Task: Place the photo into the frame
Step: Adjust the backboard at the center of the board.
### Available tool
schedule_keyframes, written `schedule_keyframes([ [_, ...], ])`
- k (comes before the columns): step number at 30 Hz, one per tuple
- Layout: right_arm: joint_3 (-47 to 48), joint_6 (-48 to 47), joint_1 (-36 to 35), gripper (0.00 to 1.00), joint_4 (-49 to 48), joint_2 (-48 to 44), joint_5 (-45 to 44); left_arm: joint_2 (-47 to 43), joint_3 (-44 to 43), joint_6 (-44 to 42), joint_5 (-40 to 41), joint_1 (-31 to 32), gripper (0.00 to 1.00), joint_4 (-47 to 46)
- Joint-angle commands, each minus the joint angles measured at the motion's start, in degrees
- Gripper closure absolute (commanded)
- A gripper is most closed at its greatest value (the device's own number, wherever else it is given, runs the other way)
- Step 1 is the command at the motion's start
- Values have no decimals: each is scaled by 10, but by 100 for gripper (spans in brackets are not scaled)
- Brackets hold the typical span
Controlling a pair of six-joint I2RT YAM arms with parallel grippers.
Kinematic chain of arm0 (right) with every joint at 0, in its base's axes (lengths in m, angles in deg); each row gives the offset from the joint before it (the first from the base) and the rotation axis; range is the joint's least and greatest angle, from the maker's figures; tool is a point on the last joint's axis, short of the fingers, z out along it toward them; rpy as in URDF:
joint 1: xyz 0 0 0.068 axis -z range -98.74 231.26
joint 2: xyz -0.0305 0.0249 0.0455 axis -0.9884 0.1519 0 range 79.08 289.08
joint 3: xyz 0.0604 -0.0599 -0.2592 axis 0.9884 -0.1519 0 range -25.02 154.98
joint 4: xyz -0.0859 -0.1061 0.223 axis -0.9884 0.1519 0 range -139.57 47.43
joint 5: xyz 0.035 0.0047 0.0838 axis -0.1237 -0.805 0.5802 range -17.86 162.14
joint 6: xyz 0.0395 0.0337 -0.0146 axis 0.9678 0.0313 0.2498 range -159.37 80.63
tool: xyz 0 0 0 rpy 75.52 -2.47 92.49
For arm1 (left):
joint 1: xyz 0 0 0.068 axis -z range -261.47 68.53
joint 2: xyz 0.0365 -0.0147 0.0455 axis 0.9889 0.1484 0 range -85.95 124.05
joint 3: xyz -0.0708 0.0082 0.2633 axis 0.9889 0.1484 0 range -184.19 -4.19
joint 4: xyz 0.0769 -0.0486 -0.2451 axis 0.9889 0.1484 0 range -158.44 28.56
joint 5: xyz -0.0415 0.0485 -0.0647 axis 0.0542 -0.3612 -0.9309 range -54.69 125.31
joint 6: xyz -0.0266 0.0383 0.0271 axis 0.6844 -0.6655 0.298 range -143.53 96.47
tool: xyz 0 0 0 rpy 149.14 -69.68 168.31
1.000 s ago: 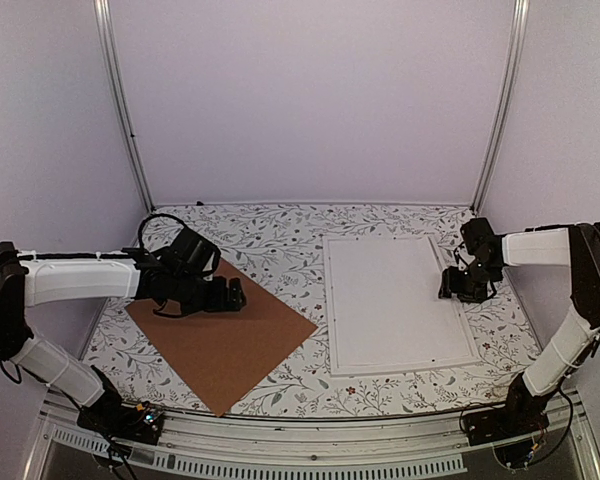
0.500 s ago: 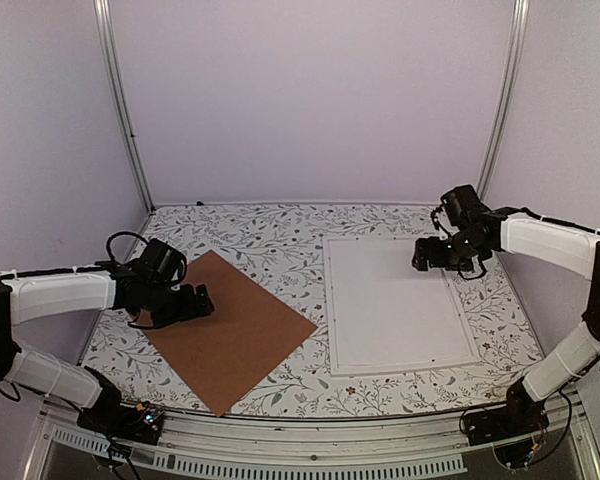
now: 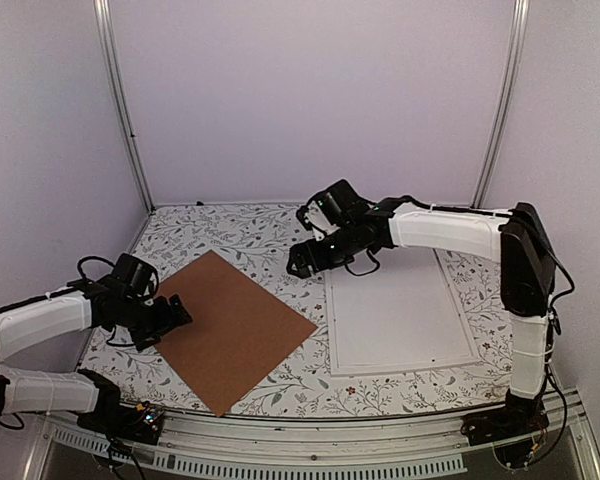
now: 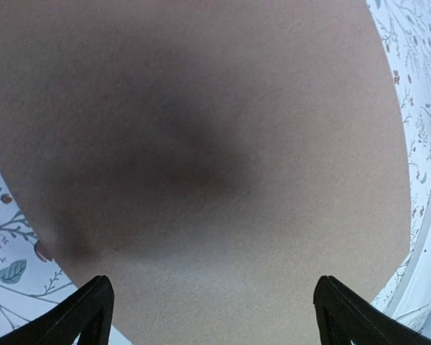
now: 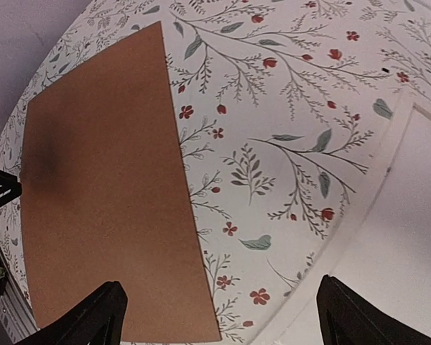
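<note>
**Change since earlier frame.** The right arm has swung from the frame's right side across to its far left corner. The left arm has drawn back toward the left edge of the brown board.

**Right gripper** (image 3: 298, 265). Jaws spread wide, nothing between them. It hangs above the floral surface (image 3: 250, 235), between board and frame.

**Left gripper** (image 3: 172, 310). Jaws wide apart and empty, low over the left corner of the brown board (image 3: 245, 330). Contact cannot be told.

**Frame** (image 3: 329, 310). Lies flat on the right half of the surface, thin white rim around a plain white panel (image 3: 400, 300).

**Photo.** Its printed face shows in no view. The white panel inside the rim may be its back, but that cannot be confirmed.

**Step in hand (judged).** If the print already lies face-down in the frame, the insertion is done and what is in hand is fetching the board to close it. Both arms point at the board, which supports this.

**Next move calls for.** The board is thin and flat with no lip. It needs a corner tipped up, or one gripper pinning it while the other slides jaws under an edge.

**Edges and room.**
- The board sits as a diamond.
- Its right corner is near the frame's left rim but apart from it.
- Its near corner is close to the front rail.
- Bare surface runs between the two and beyond them toward the back wall.
- The left corner is hemmed by the side wall.
</note>
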Motion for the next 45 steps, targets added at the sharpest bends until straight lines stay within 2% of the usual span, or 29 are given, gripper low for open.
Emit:
schedule_keyframes([
  [1,79,-10,-32,4,10,91,51,-26,23,39,-28,-21,0,29],
  [6,121,0,-48,5,-2,160,94,-29,26,54,-13,-29,0,61],
  [11,135,10,-51,6,-14,209,120,5,29,75,1,-32,0,88],
  [18,141,19,-51,8,-20,235,143,56,45,74,-18,-33,0,40],
  [23,116,36,-51,12,-19,232,154,51,80,76,-64,-33,1,-58],
  [27,73,59,-51,15,-35,210,160,37,76,60,-72,-33,7,-105],
  [38,-51,143,-51,19,-118,149,187,6,42,8,-71,-55,11,-149],
  [42,-86,169,-52,18,-140,119,178,49,33,-7,-82,-77,11,-144],
  [45,-101,183,-52,13,-142,99,151,88,12,-23,-68,-86,10,-113],
])
